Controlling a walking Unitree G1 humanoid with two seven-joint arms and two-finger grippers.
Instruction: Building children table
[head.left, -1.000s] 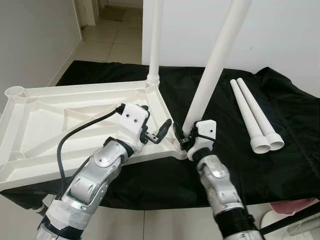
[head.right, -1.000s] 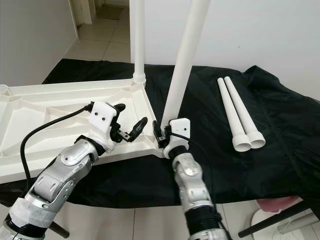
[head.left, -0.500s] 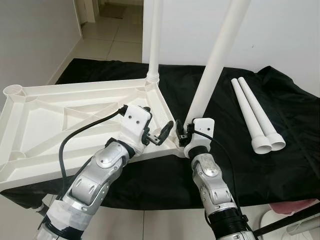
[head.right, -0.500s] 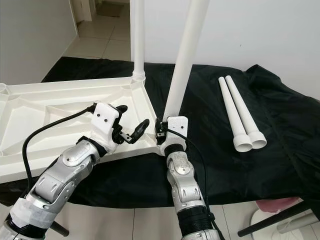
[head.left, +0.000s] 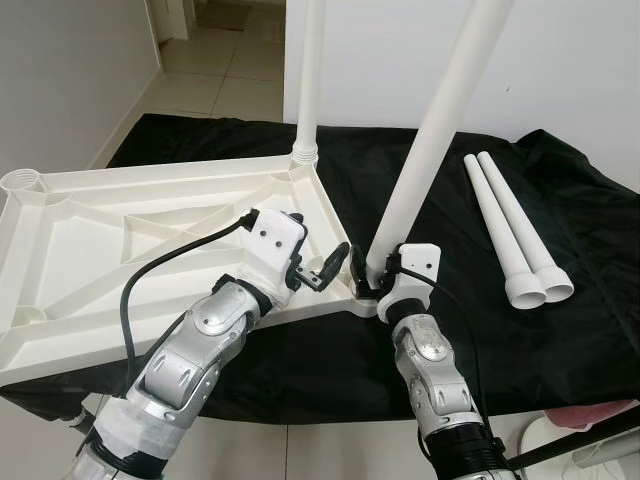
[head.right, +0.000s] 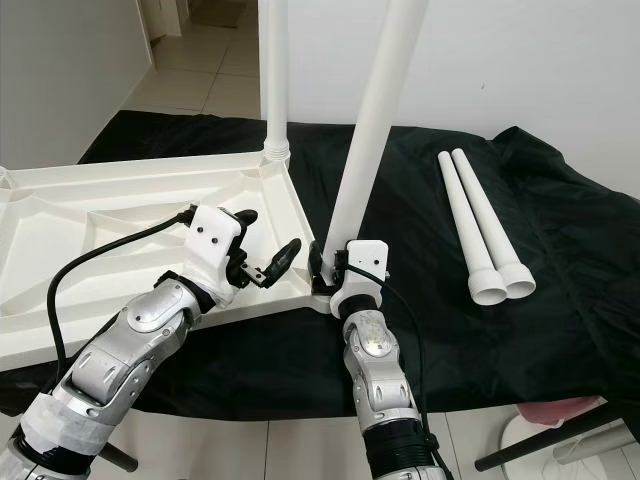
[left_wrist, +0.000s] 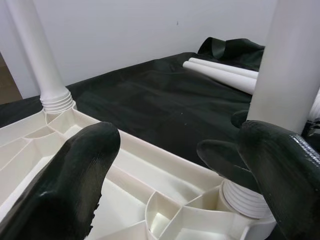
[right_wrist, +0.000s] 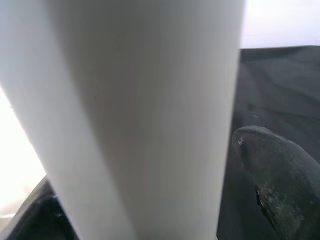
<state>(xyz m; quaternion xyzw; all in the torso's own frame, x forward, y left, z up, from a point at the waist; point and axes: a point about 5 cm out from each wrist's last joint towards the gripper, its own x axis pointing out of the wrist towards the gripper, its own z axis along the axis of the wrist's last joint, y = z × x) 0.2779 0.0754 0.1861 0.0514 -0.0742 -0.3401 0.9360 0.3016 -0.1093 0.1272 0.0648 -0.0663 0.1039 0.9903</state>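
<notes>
The white table top (head.left: 90, 250) lies upside down on a black cloth. One white leg (head.left: 310, 80) stands upright in its far corner socket. A second leg (head.left: 440, 130) leans to the right out of the near right corner socket (left_wrist: 245, 197). My right gripper (head.left: 372, 275) is open around this leg just above the socket; in the right wrist view the leg (right_wrist: 140, 100) sits against one finger (right_wrist: 280, 170). My left gripper (head.left: 318, 262) hovers open over the table top's rim beside that corner, its fingers (left_wrist: 85, 180) spread wide with nothing between them.
Two loose white legs (head.left: 512, 230) lie side by side on the black cloth (head.left: 560, 330) to the right. A white wall stands behind, and tiled floor runs off at the far left. A pink and white object (head.left: 585, 415) sits at the lower right.
The near leg now leans slightly more to the right, and my right wrist has shifted a little right with it. The left gripper has stayed open by the corner.
</notes>
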